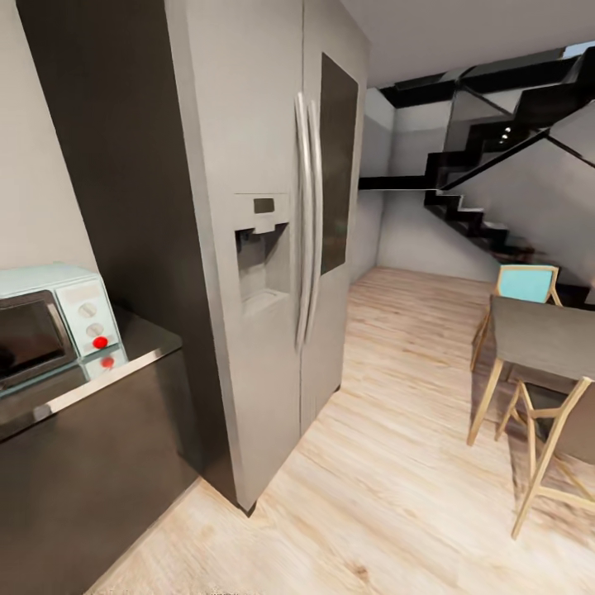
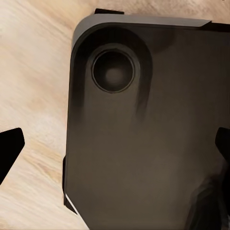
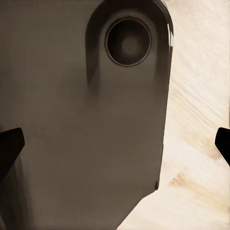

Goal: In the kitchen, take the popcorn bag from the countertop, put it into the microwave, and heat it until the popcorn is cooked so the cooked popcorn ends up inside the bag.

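Microwave [image 1: 51,326] (no legible lettering) sits on countertop [image 1: 99,382].

Home kitchen, open-plan w/ dining area. Tall grey side-by-side fridge [image 1: 273,248] w/ ice/water dispenser and long curved handles stands just beside a grey worktop [image 1: 107,376] over dark cabinet fronts. Small mint-blue microwave [image 1: 54,322] sits on the worktop, 2 knobs and a red light on its side panel. Light wood plank floor [image 1: 397,479] throughout. Right side: grey dining table [image 1: 541,335] w/ wooden legs, teal-backed chair [image 1: 526,285] behind it. Black staircase [image 1: 487,165] at the back.
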You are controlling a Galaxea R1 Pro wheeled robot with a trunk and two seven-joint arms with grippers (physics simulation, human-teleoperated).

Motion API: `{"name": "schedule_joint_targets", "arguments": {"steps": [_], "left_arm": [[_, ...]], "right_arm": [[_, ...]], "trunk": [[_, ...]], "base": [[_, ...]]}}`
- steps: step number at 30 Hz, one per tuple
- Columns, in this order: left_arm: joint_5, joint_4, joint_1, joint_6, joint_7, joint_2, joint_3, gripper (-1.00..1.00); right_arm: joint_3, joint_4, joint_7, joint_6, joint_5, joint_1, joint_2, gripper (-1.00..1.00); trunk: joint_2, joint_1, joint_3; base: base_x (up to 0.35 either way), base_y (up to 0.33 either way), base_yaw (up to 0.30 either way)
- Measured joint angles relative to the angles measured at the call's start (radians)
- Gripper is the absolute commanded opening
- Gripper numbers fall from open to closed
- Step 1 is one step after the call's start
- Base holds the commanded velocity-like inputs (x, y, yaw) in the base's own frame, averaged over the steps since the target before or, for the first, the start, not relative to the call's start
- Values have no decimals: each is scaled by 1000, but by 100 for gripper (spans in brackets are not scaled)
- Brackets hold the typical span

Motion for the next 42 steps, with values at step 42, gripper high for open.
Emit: {"name": "schedule_joint_targets", "arguments": {"steps": [42], "left_arm": [[1,0,0,0,0,-3,0,100]], "right_arm": [[5,0,0,0,0,0,-1,100]], "trunk": [[0,0,0]], "base": [[0,0,277]]}}
